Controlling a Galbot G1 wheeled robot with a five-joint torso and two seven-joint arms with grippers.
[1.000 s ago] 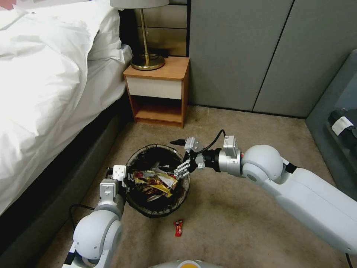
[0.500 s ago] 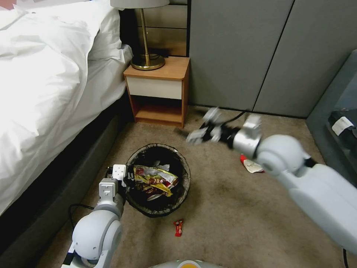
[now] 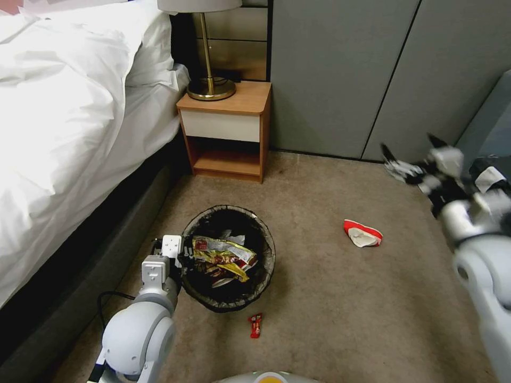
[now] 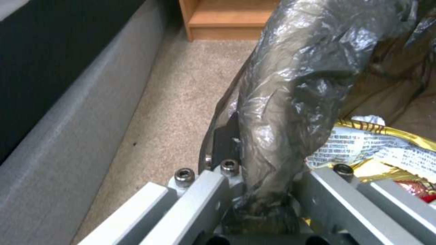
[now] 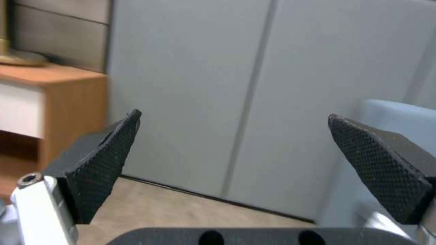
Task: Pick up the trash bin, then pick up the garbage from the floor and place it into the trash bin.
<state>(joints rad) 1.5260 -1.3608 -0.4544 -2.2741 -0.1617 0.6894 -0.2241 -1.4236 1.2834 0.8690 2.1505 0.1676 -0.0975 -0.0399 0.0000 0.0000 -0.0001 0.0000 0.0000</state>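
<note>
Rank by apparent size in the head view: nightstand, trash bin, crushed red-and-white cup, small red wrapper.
1. Nightstand and trash bin: look similar in area; the nightstand stands farther off, so unranked.
2. Crushed cup.
3. Red wrapper, clearly smallest.

Above the tan carpeted floor [image 3: 319, 298], my left gripper is holding up a round trash bin lined with a dark plastic bag [image 3: 263, 266]. A crumpled red-and-white paper cup [image 3: 363, 234] is lying well apart to its right, and a small red wrapper [image 3: 255, 325] is lying just beside the bin's near side.
</note>
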